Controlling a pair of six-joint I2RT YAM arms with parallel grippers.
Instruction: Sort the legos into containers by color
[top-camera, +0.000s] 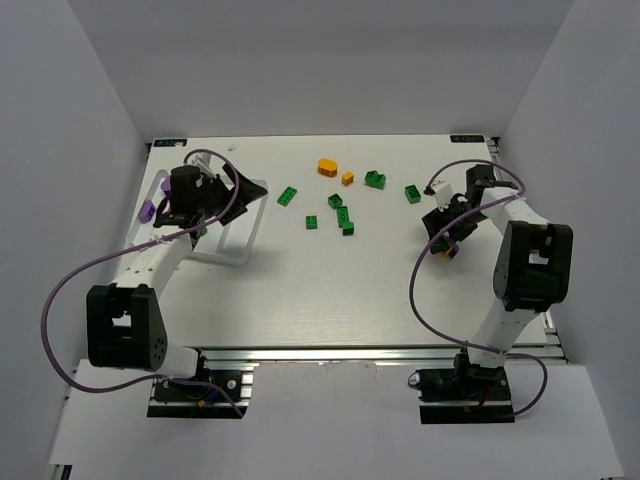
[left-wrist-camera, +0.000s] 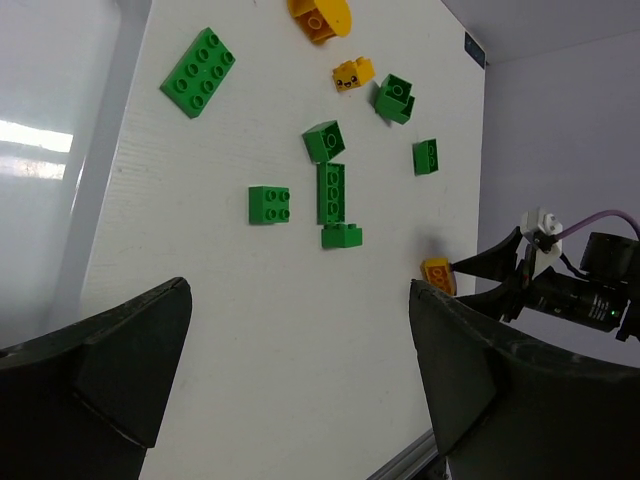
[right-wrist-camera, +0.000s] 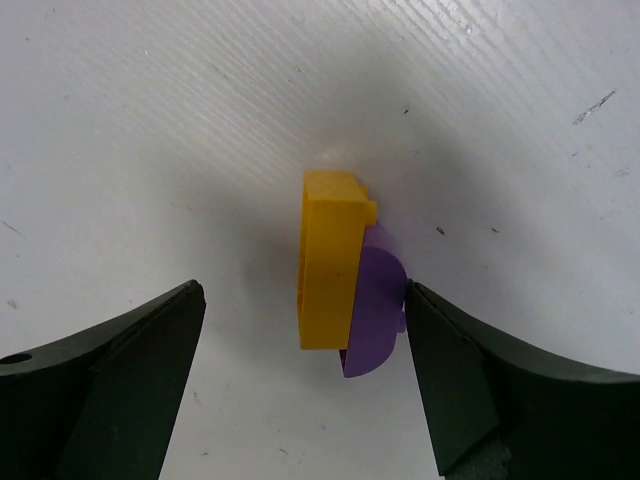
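The white tray (top-camera: 216, 258) lies at the left with a purple brick (top-camera: 147, 210) at its far-left side. My left gripper (top-camera: 250, 189) hangs open and empty above the tray's right part; its fingers (left-wrist-camera: 110, 370) frame bare table. Several green bricks (top-camera: 343, 215) and two orange ones (top-camera: 328, 167) lie scattered at the centre back; they also show in the left wrist view (left-wrist-camera: 331, 190). My right gripper (right-wrist-camera: 303, 300) is open low over the table, astride a yellow brick (right-wrist-camera: 332, 260) joined to a rounded purple brick (right-wrist-camera: 378, 310); its right finger touches the purple one.
White walls close in the table on three sides. A green brick (top-camera: 412, 193) lies just behind my right gripper (top-camera: 443, 243). The metal rail (top-camera: 350, 352) runs along the near edge. Purple cables loop beside both arms.
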